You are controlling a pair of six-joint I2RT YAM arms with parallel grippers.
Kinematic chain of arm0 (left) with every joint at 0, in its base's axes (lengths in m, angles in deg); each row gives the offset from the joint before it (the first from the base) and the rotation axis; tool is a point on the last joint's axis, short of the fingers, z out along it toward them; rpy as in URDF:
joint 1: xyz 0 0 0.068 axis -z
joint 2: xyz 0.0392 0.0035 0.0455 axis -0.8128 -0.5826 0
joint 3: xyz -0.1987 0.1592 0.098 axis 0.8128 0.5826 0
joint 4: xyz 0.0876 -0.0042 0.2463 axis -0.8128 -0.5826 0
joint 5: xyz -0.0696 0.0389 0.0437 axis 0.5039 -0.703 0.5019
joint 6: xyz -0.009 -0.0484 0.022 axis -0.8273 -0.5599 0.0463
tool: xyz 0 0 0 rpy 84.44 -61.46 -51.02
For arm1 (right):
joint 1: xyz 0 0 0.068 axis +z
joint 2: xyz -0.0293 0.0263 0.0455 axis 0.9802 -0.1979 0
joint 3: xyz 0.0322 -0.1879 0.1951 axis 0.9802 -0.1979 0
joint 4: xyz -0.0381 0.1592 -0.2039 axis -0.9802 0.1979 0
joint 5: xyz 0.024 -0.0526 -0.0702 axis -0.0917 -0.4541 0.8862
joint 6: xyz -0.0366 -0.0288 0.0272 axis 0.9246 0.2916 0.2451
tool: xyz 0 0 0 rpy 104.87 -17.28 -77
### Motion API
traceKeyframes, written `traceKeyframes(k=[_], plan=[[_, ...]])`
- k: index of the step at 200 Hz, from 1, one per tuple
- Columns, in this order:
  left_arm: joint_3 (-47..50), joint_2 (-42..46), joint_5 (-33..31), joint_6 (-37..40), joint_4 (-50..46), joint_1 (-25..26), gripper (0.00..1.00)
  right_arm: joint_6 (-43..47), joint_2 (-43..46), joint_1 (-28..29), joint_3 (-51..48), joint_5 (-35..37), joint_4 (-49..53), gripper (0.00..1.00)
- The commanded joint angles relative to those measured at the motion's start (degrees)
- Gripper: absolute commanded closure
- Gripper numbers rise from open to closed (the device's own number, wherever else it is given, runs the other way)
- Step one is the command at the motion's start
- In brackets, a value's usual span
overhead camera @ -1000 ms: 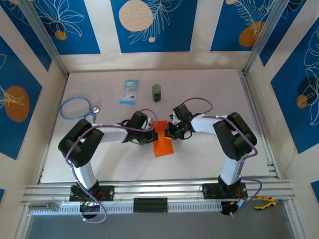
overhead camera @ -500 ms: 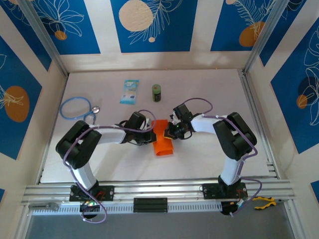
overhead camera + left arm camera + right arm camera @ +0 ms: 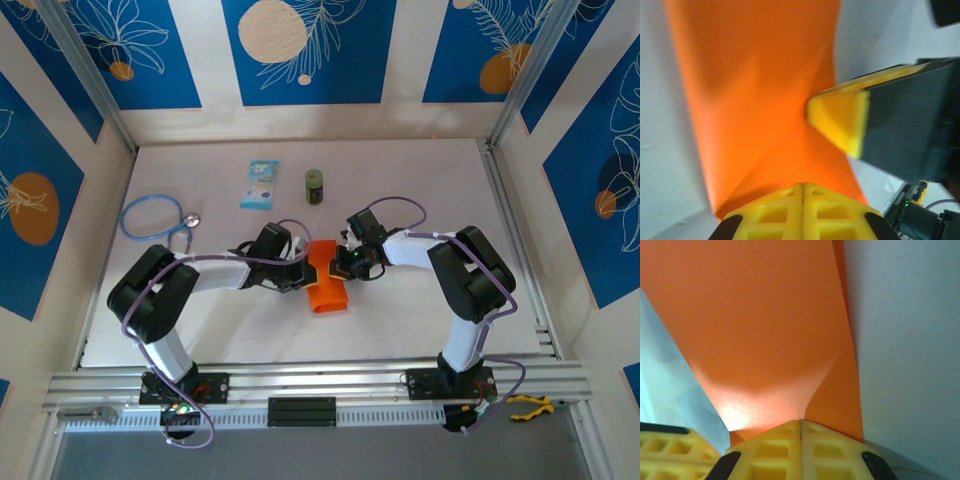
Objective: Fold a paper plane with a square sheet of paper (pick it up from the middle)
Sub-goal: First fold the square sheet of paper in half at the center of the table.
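Observation:
The square sheet of paper (image 3: 326, 288), bright orange, lies bowed at the middle of the table between both grippers. My left gripper (image 3: 305, 272) comes in from the left, jaws shut, with the sheet (image 3: 755, 90) running out of its tips (image 3: 802, 186). From the right, my right gripper (image 3: 340, 266) is shut on the opposite edge, where a soft crease in the sheet (image 3: 755, 315) starts at its tips (image 3: 801, 422). The right gripper's yellow fingers (image 3: 840, 122) press against the paper in the left wrist view. The sheet is curved, not a paper plane shape.
At the back of the table lie a light-blue packet (image 3: 261, 184) and a small green can (image 3: 315, 186). A blue looped tube with a silver disc (image 3: 155, 217) lies at the left. Side rails and walls bound the table (image 3: 420, 320).
The sheet has gone from lying flatter and wider to narrower and bowed. The left arm's elbow has swung slightly left. Both grippers stayed shut.

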Motion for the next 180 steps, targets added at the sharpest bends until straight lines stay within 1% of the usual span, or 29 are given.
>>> traceKeyframes(k=[1, 28, 44, 92, 129, 151, 180], plan=[[2.1, -1.6, -0.1, 1.5, -2.6, 0.4, 1.0, -0.7, -2.2, 0.5, -3.1, 5.6, 6.3, 1.0], [2.4, -1.2, -2.4, 4.8, -7.5, 0.4, 1.0, -0.9, -2.2, 0.5, -3.9, 5.6, 6.0, 1.0], [2.0, -0.2, -2.8, 5.5, -8.9, 0.4, 1.0, -0.9, -2.1, 0.5, -4.1, 5.7, 5.9, 1.0], [-1.5, 4.8, -0.6, 3.7, -8.9, 1.0, 1.0, -1.1, -1.3, 0.5, -3.9, 5.7, 6.0, 1.0], [-2.6, 2.5, 2.1, 1.0, -5.4, 2.2, 1.0, -1.2, -1.1, 0.6, -3.8, 5.9, 6.1, 1.0], [-1.7, 0.4, 1.8, 0.5, -5.1, 2.8, 1.0, -1.2, -1.2, 0.7, -3.8, 5.9, 6.2, 1.0], [1.1, 0.1, -0.1, 1.2, -5.5, 3.1, 1.0, -1.2, -1.1, 0.7, -4.0, 6.0, 6.2, 1.0]])
